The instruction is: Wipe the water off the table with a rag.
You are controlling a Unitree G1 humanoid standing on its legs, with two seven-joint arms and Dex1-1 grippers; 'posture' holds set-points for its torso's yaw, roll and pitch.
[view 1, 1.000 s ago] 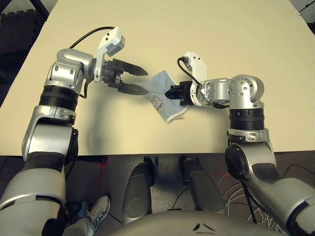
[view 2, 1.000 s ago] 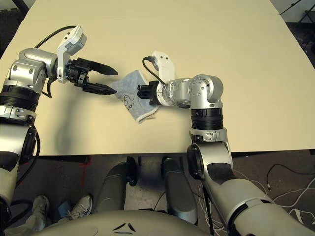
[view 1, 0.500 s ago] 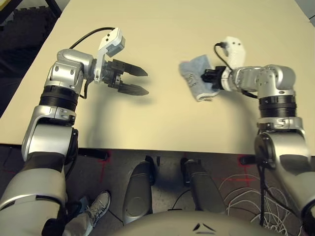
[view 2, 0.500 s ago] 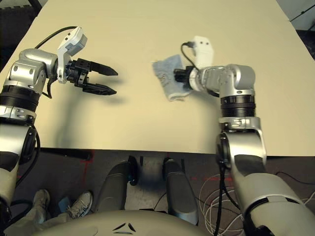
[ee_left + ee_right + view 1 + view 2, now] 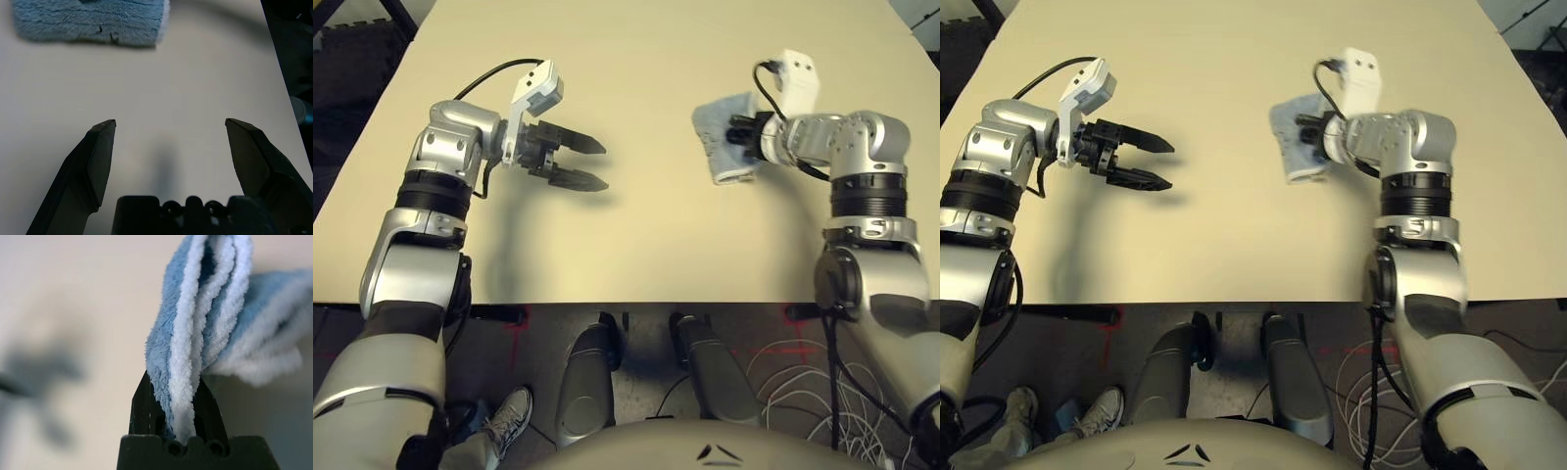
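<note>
Left eye view: left hand (image 5: 590,164) sits over the left part of the surface (image 5: 636,245), fingers spread wide, nothing between them. Right hand (image 5: 740,135) is over the right part of the surface, pinching the rag (image 5: 724,142). The rag hangs bunched from the hand and reaches down to the surface. The two hands are well apart.

Right eye view: same layout. The rag (image 5: 1296,135) is on the right half of the surface, far from the near edge. A shoe (image 5: 1097,411) shows on the floor below the near edge.

Left wrist view: both black fingers (image 5: 95,164) stand wide apart over bare surface (image 5: 195,88). The rag (image 5: 93,22) lies beyond the fingertips, not touching them.

Right wrist view: fingers (image 5: 142,406) are closed narrow on a folded edge of the rag (image 5: 195,333), several layers clamped between them. Water spots: cannot tell from any view.
</note>
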